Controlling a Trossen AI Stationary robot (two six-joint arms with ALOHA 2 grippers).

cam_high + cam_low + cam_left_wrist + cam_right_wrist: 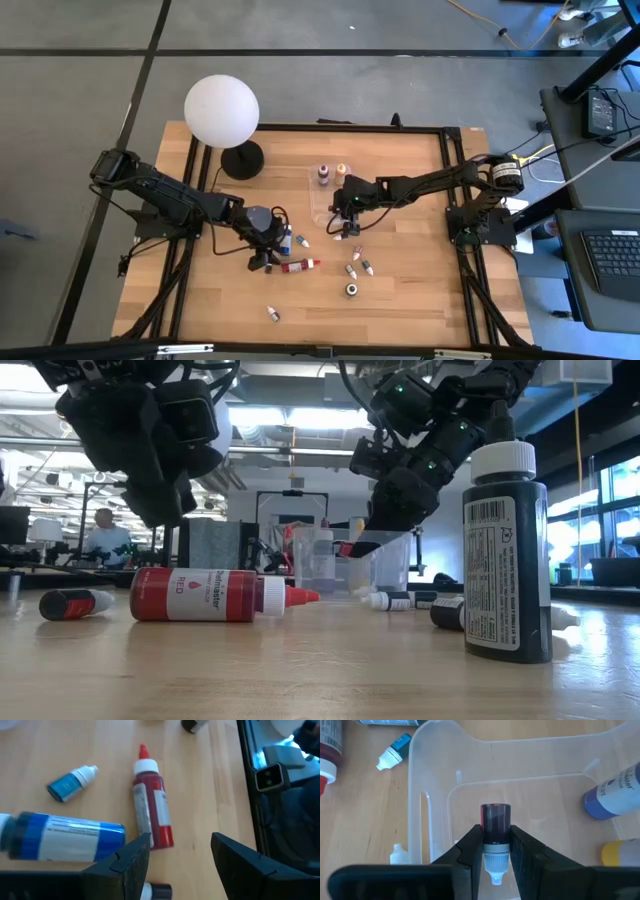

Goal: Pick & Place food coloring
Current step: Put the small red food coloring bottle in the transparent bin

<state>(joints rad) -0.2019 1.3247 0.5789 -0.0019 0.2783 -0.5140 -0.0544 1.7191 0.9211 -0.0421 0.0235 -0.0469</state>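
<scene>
The right gripper (496, 851) hangs over the clear box (322, 203) near the table's (400, 300) middle, its fingers clamped on a small dark-red bottle (495, 827) just above the white cap, so the cap points down into the box. That pose suits a drop: the bottle is over the box floor, clear of the walls, and only needs the fingers to part. Two bottles already stand in the box at its far end, a purple one (615, 795) and a yellow one (620, 854).

The left gripper (175, 855) hovers low over the table left of the box, toward the near edge. Its fingers stand apart with nothing between them, straddling the base end of the big red bottle (151, 805), which lies on its side with its red tip pointing away from the gripper. It looks lined up for a grasp on that bottle. A large blue bottle (60, 837) lies just beside the fingers, and a small teal one (70, 782) a little beyond.

Other bottles lie loose toward the near edge, among them a tall dark one (505, 550) standing upright.
</scene>
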